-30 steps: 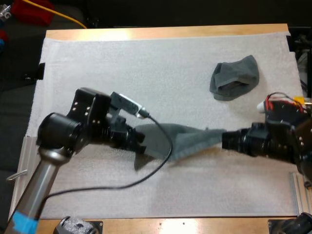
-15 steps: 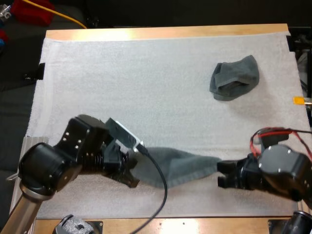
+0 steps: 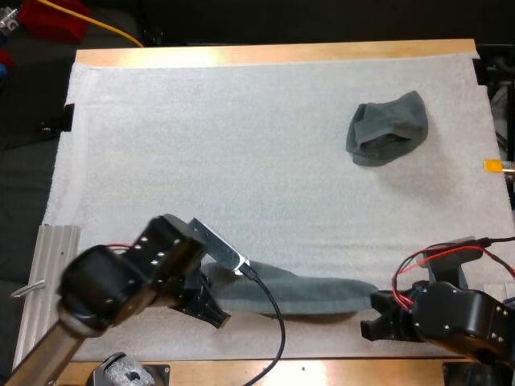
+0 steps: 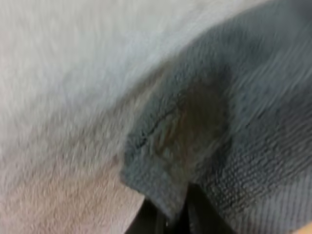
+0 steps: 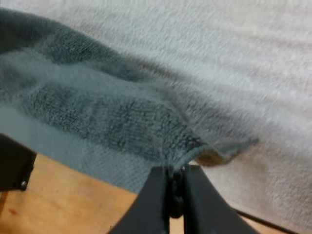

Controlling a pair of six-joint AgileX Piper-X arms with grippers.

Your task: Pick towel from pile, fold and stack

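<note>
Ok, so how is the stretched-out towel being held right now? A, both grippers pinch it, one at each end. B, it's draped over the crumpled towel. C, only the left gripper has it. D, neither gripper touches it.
A: the left gripper and the right gripper each pinch one end of the stretched towel, and the crumpled towel lies apart from it.

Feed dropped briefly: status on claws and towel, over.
Left claw shut on left end of stretched dark grey-green cloth towel, right claw shut on right end. Towel along white mat's near edge. Crumpled grey-green towel far right, clear.
</note>
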